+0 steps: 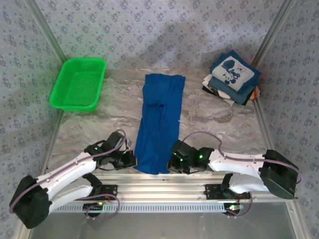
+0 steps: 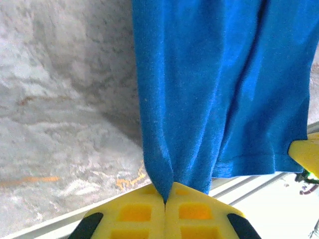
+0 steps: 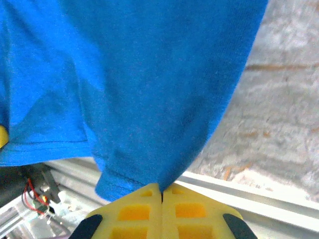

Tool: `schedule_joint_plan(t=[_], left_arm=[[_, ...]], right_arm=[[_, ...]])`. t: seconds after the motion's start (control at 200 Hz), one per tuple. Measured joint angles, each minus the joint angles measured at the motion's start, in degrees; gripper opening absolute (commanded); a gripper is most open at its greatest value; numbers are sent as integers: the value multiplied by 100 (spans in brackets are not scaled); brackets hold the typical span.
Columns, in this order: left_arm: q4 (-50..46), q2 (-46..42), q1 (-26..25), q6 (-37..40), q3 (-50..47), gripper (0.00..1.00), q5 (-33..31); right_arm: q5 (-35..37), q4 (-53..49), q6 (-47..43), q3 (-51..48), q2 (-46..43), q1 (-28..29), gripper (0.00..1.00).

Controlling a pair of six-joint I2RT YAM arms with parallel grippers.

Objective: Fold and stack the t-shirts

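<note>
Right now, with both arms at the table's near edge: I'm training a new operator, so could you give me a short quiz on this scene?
1. True or false: the left hand and the right hand are both shut on the near end of the royal-blue t-shirt.
2. Where does the stack of folded t-shirts lie? A: at the far right of the table; B: at its far left; C: between the arm bases.
3. Fill in: the stack's top shirt is navy with a ____ print.
Key: 1 true; 2 A; 3 white.
</note>
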Motion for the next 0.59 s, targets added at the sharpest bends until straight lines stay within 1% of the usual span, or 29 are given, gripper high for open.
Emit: schedule_joint_plan(t=[0.19, 0.325, 0.435, 0.595], left_arm=[[-289, -264, -94, -240, -37, 1, -70], [-619, -328, 20, -267, 348, 1, -83], [-671, -125, 321, -240, 887, 1, 15], [-741, 463, 885, 46, 1690, 1, 234]], right_arm=[[7, -304, 59, -15, -201, 9, 0], [0, -922, -76, 330, -369, -179, 0], [-22, -1250, -306, 793, -516, -527, 0], [-221, -1558, -778, 1298, -566, -1342, 0]])
